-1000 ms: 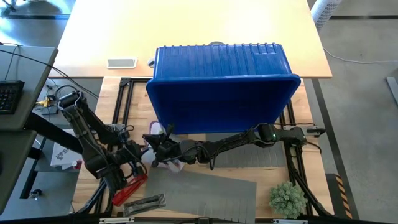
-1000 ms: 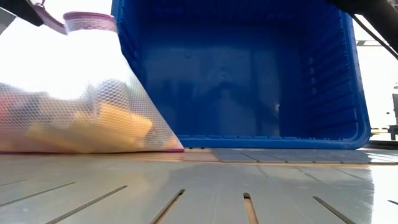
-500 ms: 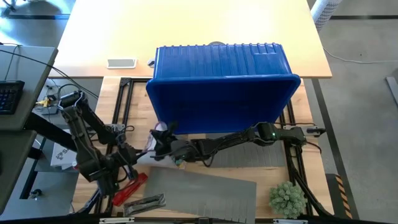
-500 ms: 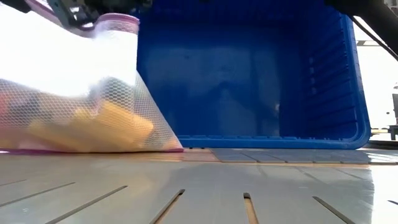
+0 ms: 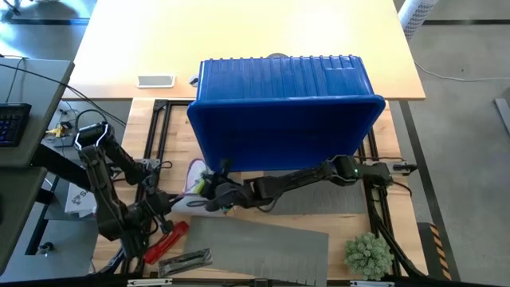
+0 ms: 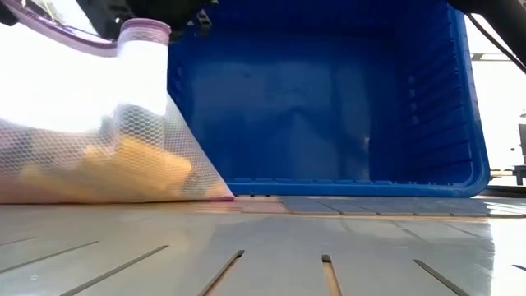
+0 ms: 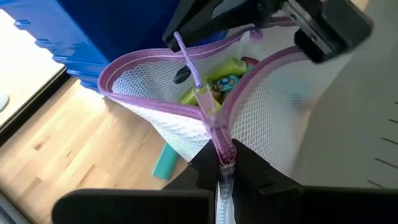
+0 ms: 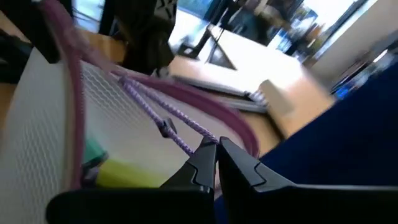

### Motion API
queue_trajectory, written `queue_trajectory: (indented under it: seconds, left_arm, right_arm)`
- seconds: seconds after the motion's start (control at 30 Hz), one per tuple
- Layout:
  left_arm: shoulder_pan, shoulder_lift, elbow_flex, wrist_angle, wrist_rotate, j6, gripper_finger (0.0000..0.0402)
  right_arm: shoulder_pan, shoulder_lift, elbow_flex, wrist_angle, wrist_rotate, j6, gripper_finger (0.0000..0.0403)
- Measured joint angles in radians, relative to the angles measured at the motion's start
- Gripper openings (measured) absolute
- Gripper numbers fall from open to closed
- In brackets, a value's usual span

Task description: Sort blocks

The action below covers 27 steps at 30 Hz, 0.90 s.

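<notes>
A white mesh bag (image 5: 194, 177) with a purple zip rim holds the blocks. Lime and teal blocks (image 7: 219, 77) show through its open mouth, and tan ones (image 6: 140, 164) show through the mesh. The bag's bottom rests on the table. A loose teal block (image 7: 164, 163) lies on the wood beside it. My left gripper (image 5: 165, 209) is shut on the bag's end toward the table's near left. My right gripper (image 5: 209, 190) is shut above the bag's mouth, just in front of the blue bin. My left gripper pinches the closed zip end (image 7: 222, 149) of the bag's purple rim, where both rim halves meet, between its two fingers. The rim spreads open beyond the fingers, and the bag's body lies on the table. My right gripper pinches the free end of the purple braided cord (image 8: 198, 142) between its fingertips, slanting down from the table's right. The cord runs almost straight to the zip slider (image 7: 203, 98). Whether the fingers also hold the rim, I cannot tell.
A large blue bin (image 5: 285, 112) lies on its side just behind the bag, its opening toward the table's near edge. A red tool (image 5: 166, 239) and a metal piece (image 5: 186, 259) lie near the left arm. A grey mat (image 5: 259, 245) and a green plant (image 5: 368, 253) sit nearer.
My left gripper has gone toward the table's near left corner, drawing the bag's zip end along. My right gripper has sunk a good way and tipped its fingers downward. The bag has shifted toward the left, and the blocks inside have moved with it.
</notes>
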Motion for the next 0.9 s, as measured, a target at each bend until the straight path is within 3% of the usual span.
queue_trajectory:
  seconds: [0.27, 0.57, 0.8, 0.9]
  left_arm:
    - [-0.046, 0.013, 0.000, -0.004, -0.004, -0.066, 0.0000]
    - [-0.087, 0.013, 0.000, -0.013, 0.027, -0.119, 0.0000]
    - [-0.132, 0.014, 0.000, 0.002, 0.059, -0.166, 0.0000]
    - [-0.152, 0.014, 0.000, -0.001, 0.068, -0.186, 0.0000]
  right_arm:
    - [-0.047, -0.065, -0.001, -0.231, -0.201, 0.278, 0.0000]
    - [-0.096, -0.146, -0.002, -0.433, -0.211, 0.228, 0.0000]
    - [-0.124, -0.193, -0.002, -0.623, -0.131, 0.202, 0.0000]
    - [-0.132, -0.206, -0.002, -0.664, -0.173, 0.216, 0.0000]
